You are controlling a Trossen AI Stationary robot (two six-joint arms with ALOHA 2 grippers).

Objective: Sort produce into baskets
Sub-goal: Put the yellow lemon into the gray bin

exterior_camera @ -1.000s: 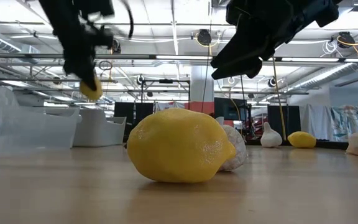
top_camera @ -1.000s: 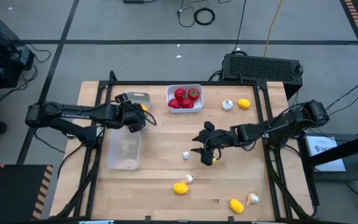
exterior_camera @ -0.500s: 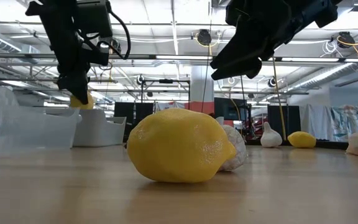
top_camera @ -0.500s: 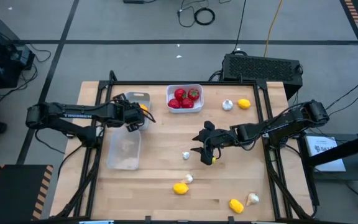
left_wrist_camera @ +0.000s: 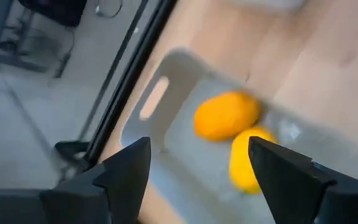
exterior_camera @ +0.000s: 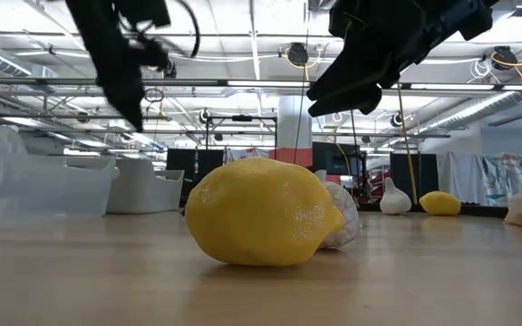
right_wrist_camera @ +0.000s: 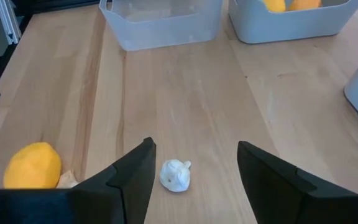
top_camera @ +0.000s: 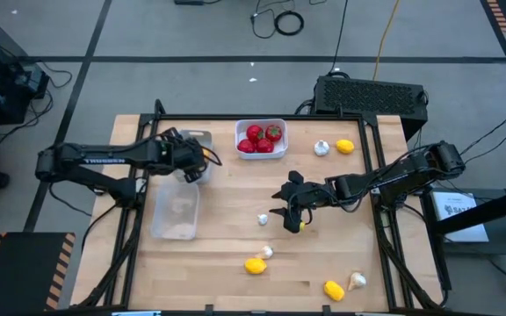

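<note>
The left gripper hangs over the grey basket at the table's back left, its fingers spread apart and holding nothing. Its wrist view looks down into that basket, where an orange lemon and a yellow lemon lie touching; both are blurred, and the yellow one is partly cut off by a finger. From above the arm covers most of this basket, so only its far end and right side show.

The right gripper hovers near the table's middle with its fingers apart and empty, a garlic bulb on the wood between them in the wrist view. A yellow lemon lies off to one side there, its lower edge hidden behind a finger.

Just in front of the grey basket sits the clear basket; its contents cannot be made out. The white basket holds red fruits. A garlic bulb and a lemon lie beside each other at the back right. Another lemon touches a bulb near the front; in the low view this lemon hides most of that bulb. A last lemon and bulb lie at the front right.
</note>
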